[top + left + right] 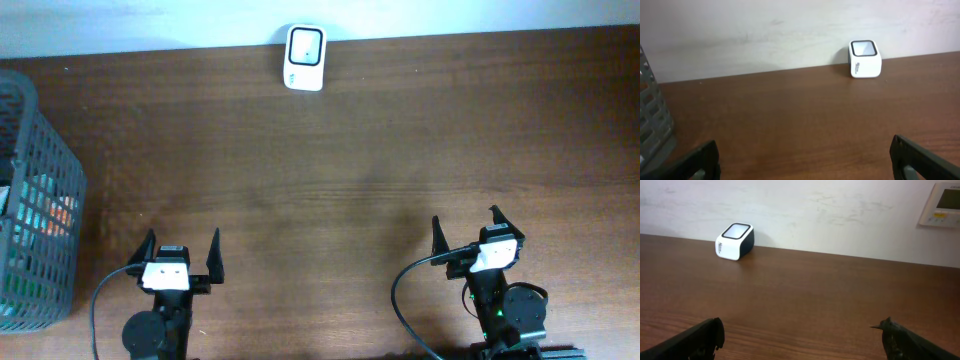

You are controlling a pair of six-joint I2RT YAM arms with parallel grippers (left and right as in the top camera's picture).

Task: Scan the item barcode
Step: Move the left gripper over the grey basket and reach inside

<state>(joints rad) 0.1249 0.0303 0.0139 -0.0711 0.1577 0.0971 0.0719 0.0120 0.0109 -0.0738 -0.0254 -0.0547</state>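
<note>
A white barcode scanner (304, 58) with a dark window stands at the table's far edge against the wall; it also shows as the scanner (865, 59) in the left wrist view and the scanner (735, 241) in the right wrist view. Items with orange and teal colours (45, 215) lie inside the grey mesh basket (40, 170) at the left; no barcode is visible. My left gripper (179, 254) sits near the front edge, open and empty. My right gripper (468, 230) is at the front right, also open with nothing between its fingers.
The basket's corner (652, 125) shows at the left of the left wrist view. A wall panel (942, 205) hangs at the upper right of the right wrist view. Brown wooden table (350, 170) stretches between the grippers and the scanner.
</note>
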